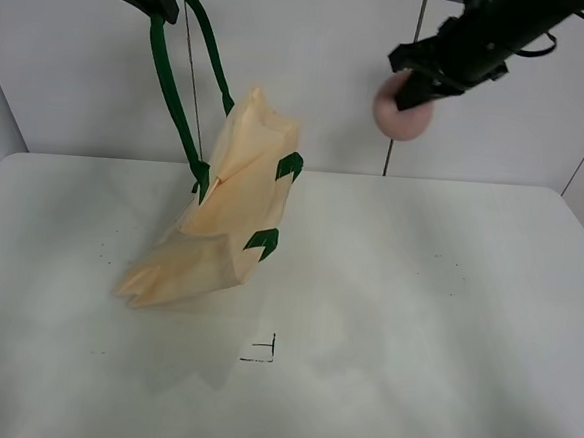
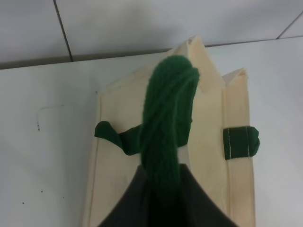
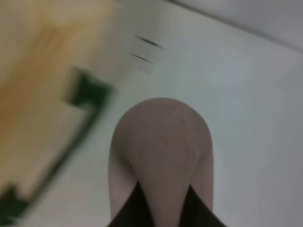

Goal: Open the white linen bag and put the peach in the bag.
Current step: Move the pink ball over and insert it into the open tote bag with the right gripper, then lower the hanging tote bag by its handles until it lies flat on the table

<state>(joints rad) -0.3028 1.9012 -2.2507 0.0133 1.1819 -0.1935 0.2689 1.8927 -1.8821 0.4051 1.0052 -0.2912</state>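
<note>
White table point(image 1: 436, 309) against a pale panelled wall: bag hoisted at left, peach aloft at upper right.
At the frame's upper left the left gripper point(image 1: 159, 1) is clamped on one dark green strap handle point(image 1: 176, 91), so the white linen bag point(image 1: 227, 219) hangs tilted with its lower corner on the table. This is probably meant to raise the mouth, which already gapes open. At upper right the right gripper point(image 1: 419, 88) pinches the peach point(image 1: 400, 114) well above the table and apart from the bag, with open room between them for a drop-in now that the top gapes.
</note>
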